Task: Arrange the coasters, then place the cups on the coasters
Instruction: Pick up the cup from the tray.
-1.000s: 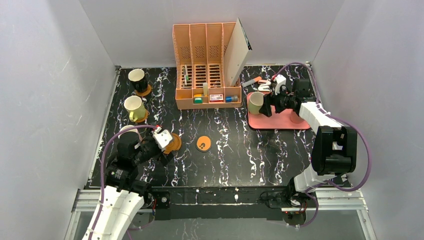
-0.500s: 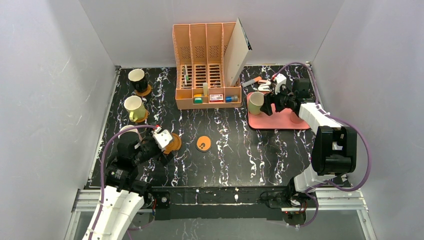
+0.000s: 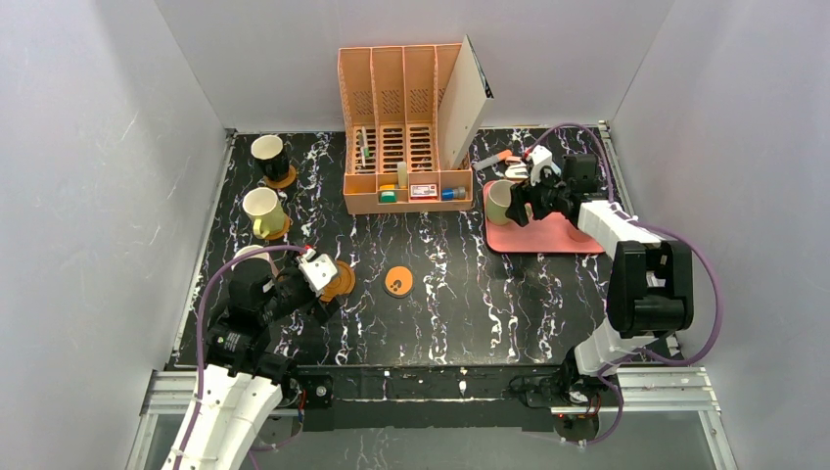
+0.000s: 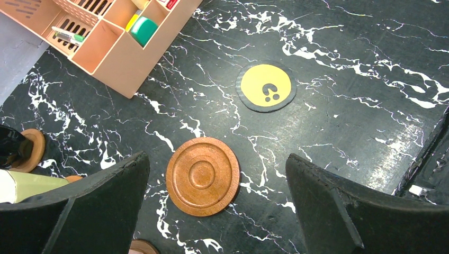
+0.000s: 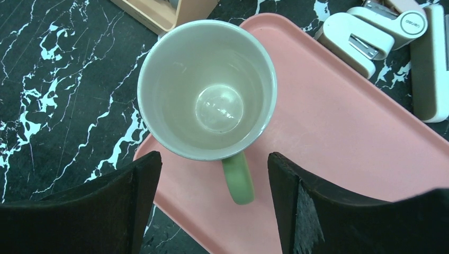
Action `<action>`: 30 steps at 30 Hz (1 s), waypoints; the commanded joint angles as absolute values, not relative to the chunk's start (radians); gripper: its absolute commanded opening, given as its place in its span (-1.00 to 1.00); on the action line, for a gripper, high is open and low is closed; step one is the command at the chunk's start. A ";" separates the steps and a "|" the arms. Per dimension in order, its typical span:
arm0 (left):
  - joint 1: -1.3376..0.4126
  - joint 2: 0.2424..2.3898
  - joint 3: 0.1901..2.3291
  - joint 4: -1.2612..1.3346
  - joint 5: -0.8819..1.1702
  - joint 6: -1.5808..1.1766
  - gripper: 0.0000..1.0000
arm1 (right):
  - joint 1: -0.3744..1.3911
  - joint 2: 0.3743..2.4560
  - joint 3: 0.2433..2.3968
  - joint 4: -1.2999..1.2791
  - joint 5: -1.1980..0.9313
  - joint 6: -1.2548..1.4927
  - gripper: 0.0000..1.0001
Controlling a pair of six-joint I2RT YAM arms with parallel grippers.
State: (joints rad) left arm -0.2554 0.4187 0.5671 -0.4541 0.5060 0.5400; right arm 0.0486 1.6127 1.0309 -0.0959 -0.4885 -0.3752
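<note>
Black marbled table: ringed wooden coaster, glossy round green cup.

Black surface veined white; pink tray; green mug, cream inside; brown ringed coaster; yellow-orange coaster with dark marks.

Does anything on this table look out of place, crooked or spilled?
The white board at the right end of the orange organizer leans sideways, while the organizer's dividers stand straight. Nothing looks spilled or broken.
</note>
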 commanded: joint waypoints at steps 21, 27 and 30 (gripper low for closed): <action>-0.242 0.407 0.562 -0.474 0.526 0.551 0.96 | 0.064 1.676 1.060 -0.107 -0.474 -0.400 0.34; -0.241 0.406 0.562 -0.476 0.528 0.552 0.96 | 0.066 1.672 1.059 -0.102 -0.466 -0.400 0.18; -0.241 0.406 0.563 -0.476 0.529 0.551 0.96 | 0.067 1.670 1.059 -0.099 -0.460 -0.399 0.03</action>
